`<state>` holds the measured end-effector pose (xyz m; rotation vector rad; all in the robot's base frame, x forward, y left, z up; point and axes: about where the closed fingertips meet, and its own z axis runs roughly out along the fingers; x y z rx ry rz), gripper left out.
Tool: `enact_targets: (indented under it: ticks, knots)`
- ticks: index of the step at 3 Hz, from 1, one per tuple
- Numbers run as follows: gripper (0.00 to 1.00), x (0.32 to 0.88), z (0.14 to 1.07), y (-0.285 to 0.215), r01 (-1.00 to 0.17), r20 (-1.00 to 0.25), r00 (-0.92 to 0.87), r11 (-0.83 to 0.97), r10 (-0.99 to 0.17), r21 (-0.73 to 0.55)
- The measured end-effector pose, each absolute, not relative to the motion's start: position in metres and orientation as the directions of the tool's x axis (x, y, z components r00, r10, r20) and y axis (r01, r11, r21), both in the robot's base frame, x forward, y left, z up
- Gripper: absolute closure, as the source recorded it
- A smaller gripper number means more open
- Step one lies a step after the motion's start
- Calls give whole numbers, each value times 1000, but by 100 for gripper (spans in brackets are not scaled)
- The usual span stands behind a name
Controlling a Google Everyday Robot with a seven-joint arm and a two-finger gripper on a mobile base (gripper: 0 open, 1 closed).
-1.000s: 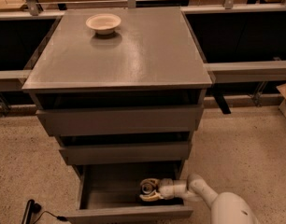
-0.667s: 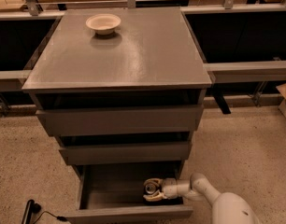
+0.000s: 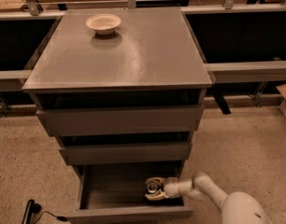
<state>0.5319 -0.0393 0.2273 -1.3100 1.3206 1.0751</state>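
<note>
My gripper [image 3: 151, 189] reaches into the open bottom drawer [image 3: 110, 195] of a grey cabinet, near the drawer's right front corner. Its pale fingers [image 3: 154, 197] sit on either side of a small round can [image 3: 153, 186] with a shiny top, and they look shut on it. The white arm [image 3: 203, 190] comes in from the lower right, over the drawer's right wall. The bottom of the can is hidden behind the fingers.
A shallow white bowl [image 3: 103, 22] stands on the cabinet top [image 3: 133, 55] at the back left. The two upper drawers [image 3: 119, 120] are pushed in. A black cable and plug [image 3: 31, 209] lie on the speckled floor at lower left. Dark bins flank the cabinet.
The gripper and the can between its fingers have shifted slightly to the right inside the bottom drawer. The bowl and the drawers have not moved.
</note>
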Motion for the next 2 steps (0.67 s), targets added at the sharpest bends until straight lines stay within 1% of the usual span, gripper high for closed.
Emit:
enact_targets:
  ticks: [1, 2]
  knots:
    - [98, 532, 222, -37, -999, -986, 19, 41, -165, -26]
    - [75, 533, 217, -36, -999, -987, 10, 43, -161, -17]
